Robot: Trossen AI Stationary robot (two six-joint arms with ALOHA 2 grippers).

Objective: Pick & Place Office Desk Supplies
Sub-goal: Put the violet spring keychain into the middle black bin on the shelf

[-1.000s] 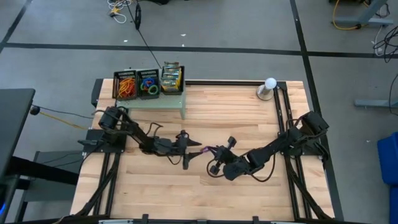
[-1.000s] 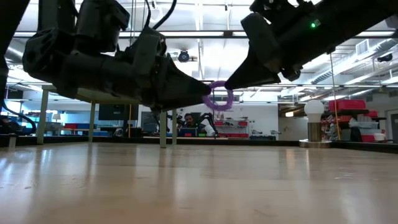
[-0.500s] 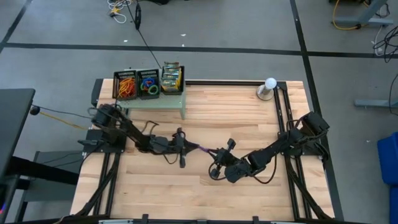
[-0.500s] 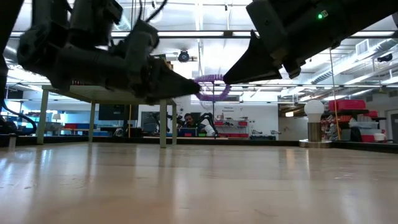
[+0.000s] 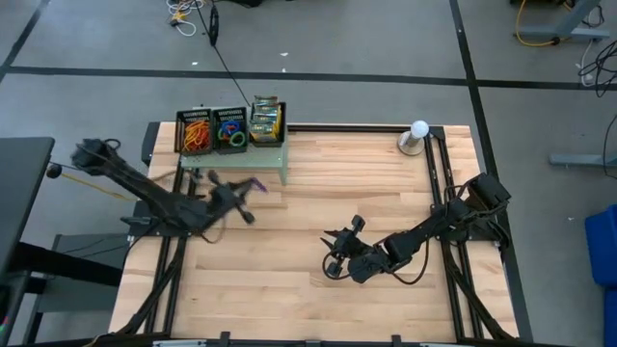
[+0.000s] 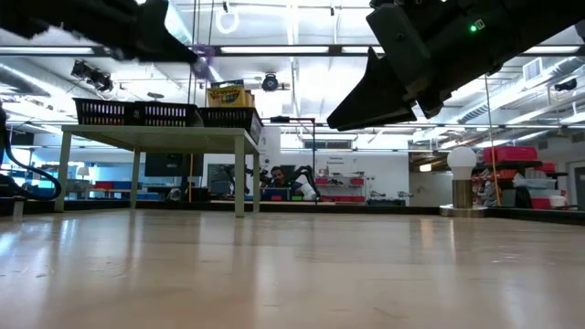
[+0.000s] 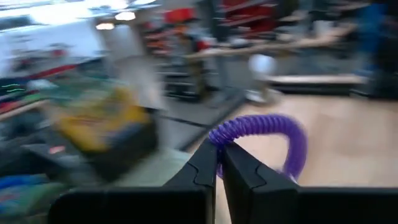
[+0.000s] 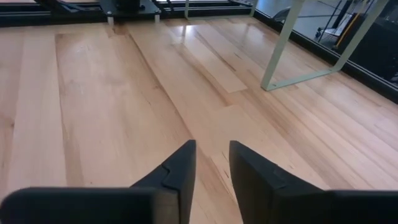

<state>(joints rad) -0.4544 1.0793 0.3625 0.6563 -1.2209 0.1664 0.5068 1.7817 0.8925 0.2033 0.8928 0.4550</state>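
A purple coiled rubber band [image 7: 283, 127] hangs in the air in front of the pale green stand [image 5: 253, 160], with my left gripper [image 5: 247, 187] shut on it. In the low view the band [image 6: 203, 58] is high at the left. On the stand sit two black mesh trays of rubber bands [image 5: 196, 132] [image 5: 230, 129] and a yellow-and-green crayon box [image 5: 267, 120]. My right gripper [image 5: 333, 253] hovers over the table's middle, open, with nothing between its fingers [image 8: 178, 168]. My left gripper pinches one end of the purple band's loop [image 7: 216, 134] between its two shut fingertips. The fingers point about level toward the far right, past the stand's right end. The rest of the loop juts out past the fingertips, clear of table and stand.
A white globe on a grey base [image 5: 415, 134] stands at the far right corner. The stand's legs [image 8: 283, 53] rise from the far left of the table. Bare wooden tabletop [image 5: 289, 289] lies between the arms and along the near edge.
The band was held by my right gripper, then drawn taut between both grippers. My right gripper has let go and stayed in place. My left gripper has taken the band up and toward the table's far left, to the stand, turning as it went.
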